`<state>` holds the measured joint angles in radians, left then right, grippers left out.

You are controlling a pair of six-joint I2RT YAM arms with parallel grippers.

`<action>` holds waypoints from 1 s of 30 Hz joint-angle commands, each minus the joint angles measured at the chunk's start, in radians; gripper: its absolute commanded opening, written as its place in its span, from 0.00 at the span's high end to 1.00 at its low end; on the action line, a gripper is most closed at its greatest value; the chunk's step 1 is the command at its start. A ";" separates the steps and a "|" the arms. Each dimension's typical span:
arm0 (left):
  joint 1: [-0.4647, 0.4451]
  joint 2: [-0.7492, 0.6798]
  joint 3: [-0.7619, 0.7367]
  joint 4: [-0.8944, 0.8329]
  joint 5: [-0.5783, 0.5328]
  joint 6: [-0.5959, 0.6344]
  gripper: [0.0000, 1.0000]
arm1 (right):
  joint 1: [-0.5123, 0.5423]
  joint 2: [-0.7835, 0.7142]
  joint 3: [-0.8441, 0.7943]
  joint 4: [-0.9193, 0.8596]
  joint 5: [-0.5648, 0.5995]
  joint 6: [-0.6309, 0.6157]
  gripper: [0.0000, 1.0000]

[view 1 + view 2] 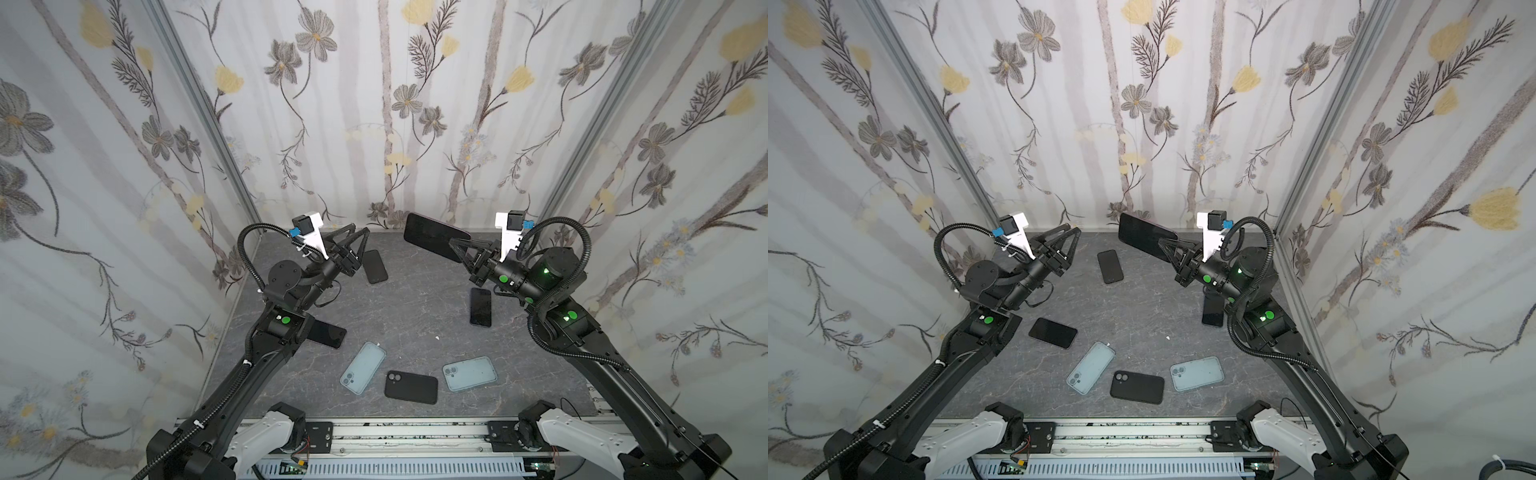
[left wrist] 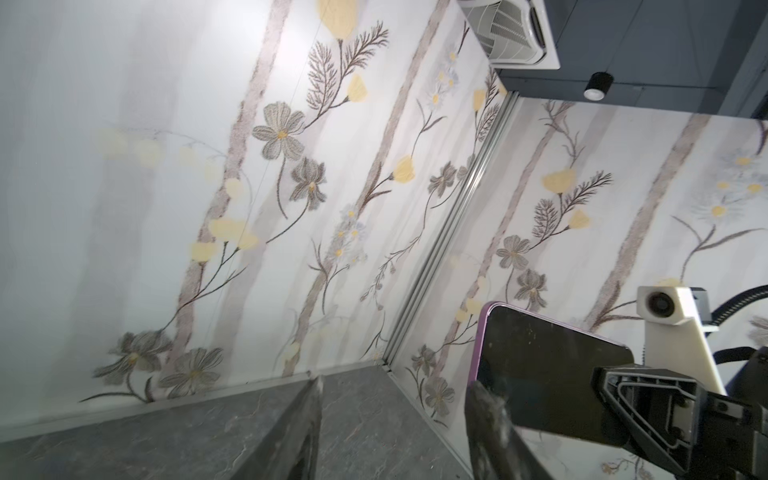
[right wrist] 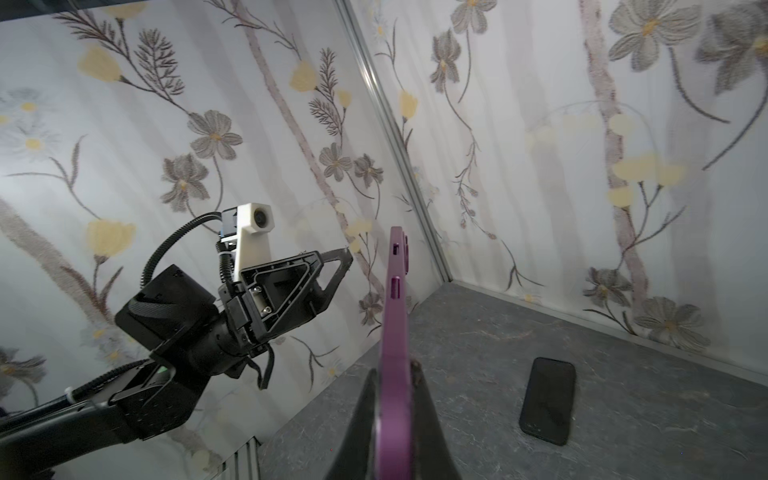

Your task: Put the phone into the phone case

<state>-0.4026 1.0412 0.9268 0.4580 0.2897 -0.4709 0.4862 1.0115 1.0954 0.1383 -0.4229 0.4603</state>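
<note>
Over the far edge of the desk (image 1: 415, 324): the purple-edged phone (image 1: 432, 236) hangs clear of the surface, with its dark screen turned toward the front.
Right end effector (image 3: 395, 370): clamped on one short end of that phone, with its fingers pressing on the screen and the back.
Left end effector (image 1: 360, 229): jaws apart with nothing between them, raised near the far left corner.
Long axis: the phone runs roughly along the far edge, from the right end effector toward the left one. Its free end stops short of the left jaws, with a gap between.
Purple rim: I cannot tell whether it is the phone's own body or a case already around it.
Cases: the left clear case (image 1: 363, 368), black case (image 1: 411, 387) and right clear case (image 1: 469, 374) lie flat in a row near the front edge.
Bearing: from the held phone the cases lie down and toward the front edge, well apart from it.
Nearer arm: the right arm carries the phone, and the right clear case lies on its side. The left arm looks free to steady a case.
Loose phones (image 1: 375, 266): three dark ones lie flat on the desk, none of them gripped.
</note>
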 commanded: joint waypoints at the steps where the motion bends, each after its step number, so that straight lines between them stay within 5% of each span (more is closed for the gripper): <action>1: -0.019 0.013 0.021 -0.291 -0.035 0.025 0.45 | -0.011 -0.034 -0.032 -0.067 0.157 -0.054 1.00; 9: -0.123 0.001 -0.050 -0.612 -0.050 -0.067 0.45 | -0.055 0.002 -0.097 -0.038 0.136 -0.067 1.00; 20: -0.322 -0.061 -0.296 -0.599 -0.093 -0.337 0.44 | -0.062 0.025 -0.127 0.005 0.137 -0.030 1.00; 30: -0.394 -0.033 -0.400 -0.580 -0.117 -0.469 0.44 | -0.064 -0.009 -0.160 -0.022 0.173 -0.029 1.00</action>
<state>-0.7925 1.0031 0.5419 -0.1455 0.2028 -0.8764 0.4232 1.0119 0.9413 0.0574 -0.2710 0.4263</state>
